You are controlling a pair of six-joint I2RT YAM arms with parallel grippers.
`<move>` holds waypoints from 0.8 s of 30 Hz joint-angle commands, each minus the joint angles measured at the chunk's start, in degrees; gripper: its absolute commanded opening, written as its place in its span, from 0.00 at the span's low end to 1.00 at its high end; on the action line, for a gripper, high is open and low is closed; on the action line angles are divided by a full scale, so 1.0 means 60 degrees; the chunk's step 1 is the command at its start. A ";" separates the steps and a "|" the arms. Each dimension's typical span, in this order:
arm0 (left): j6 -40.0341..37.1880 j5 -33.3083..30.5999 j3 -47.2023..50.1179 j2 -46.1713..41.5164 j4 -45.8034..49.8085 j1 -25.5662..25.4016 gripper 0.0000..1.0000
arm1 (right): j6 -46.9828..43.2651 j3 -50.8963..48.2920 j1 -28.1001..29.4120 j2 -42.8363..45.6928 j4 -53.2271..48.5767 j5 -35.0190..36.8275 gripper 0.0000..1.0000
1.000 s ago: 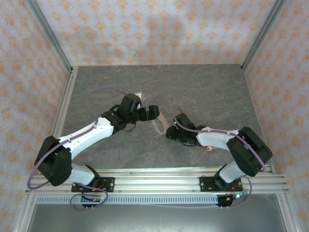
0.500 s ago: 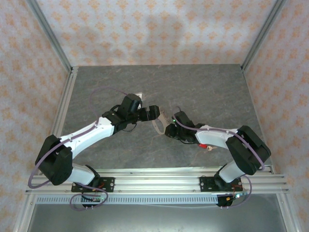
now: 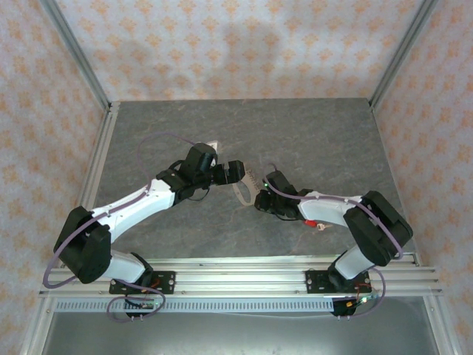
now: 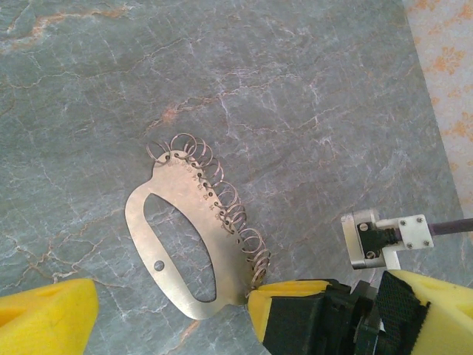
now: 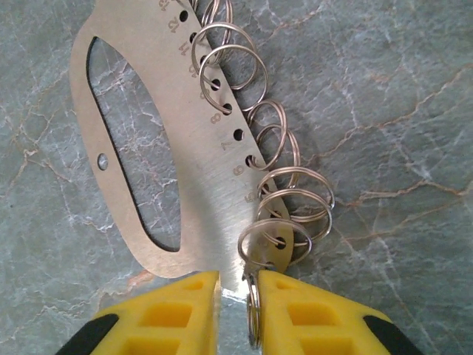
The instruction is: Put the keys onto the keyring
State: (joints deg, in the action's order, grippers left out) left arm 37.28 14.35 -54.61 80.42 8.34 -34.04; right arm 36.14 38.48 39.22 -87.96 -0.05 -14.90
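right wrist: the right gripper (image 5: 238, 296) has its yellow fingers (image 5: 170, 314) nearly together at the tip of the keyring plate (image 5: 199, 214), with one split ring (image 5: 255, 325) in the narrow gap; i cannot tell if they pinch it; top view: the left gripper (image 3: 238, 174) is spread wide by the plate's far end; the red key (image 3: 319, 224) lies beside the right arm.

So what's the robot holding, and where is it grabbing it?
The right jaws pinch the metal plate by its narrow tip. The left jaws are open, holding nothing.
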 commanded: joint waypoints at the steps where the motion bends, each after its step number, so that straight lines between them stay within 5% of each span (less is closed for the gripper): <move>1: -0.0017 -0.0123 -0.0179 0.0117 -0.0164 -0.0039 0.98 | -0.0104 0.0094 0.0040 -0.0069 -0.0200 0.0429 0.18; 18: -0.0002 -0.0106 -0.0199 0.0146 -0.0183 -0.0039 0.98 | -0.0134 0.0061 0.0041 -0.0193 -0.0148 0.0465 0.11; 24: 0.0013 -0.0091 -0.0206 0.0139 -0.0180 -0.0039 0.99 | -0.0158 0.0061 0.0040 -0.0225 -0.0143 0.0445 0.00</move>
State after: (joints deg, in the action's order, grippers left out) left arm 37.30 14.37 -54.61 80.86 8.32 -34.04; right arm 35.79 38.48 39.22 -88.44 0.10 -13.30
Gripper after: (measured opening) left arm 0.985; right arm 0.045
